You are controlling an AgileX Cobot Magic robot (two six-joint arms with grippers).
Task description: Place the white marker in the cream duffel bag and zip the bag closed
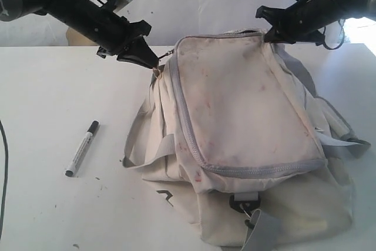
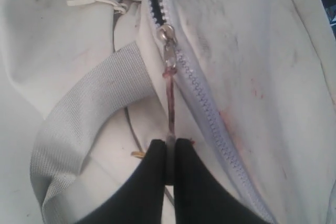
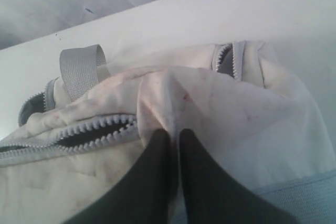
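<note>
Nearest edge: the cream duffel bag (image 1: 247,104) lay on the white table (image 1: 53,86), with a black clip (image 1: 242,203) and a grey webbing strap (image 1: 263,230) at its near end. Reddish stains marked the top panel.

White marker (image 1: 82,148): flat on the table to the left of the bag, well apart from it and outside it, black cap pointing away from the camera.

Left gripper (image 1: 150,60): at the bag's far left corner. Its wrist view showed the jaws clenched on the reddish pull cord (image 2: 171,103), which ran straight to the metal zipper slider (image 2: 167,32). Teeth were meshed on the gripper's side of the slider and parted beyond it.

Right gripper (image 1: 271,36): at the bag's far right corner. Its wrist view showed the fingers (image 3: 157,156) pinched together on a raised fold of the cream fabric. Beside that fold a stretch of zipper (image 3: 89,129) gaped apart.
</note>
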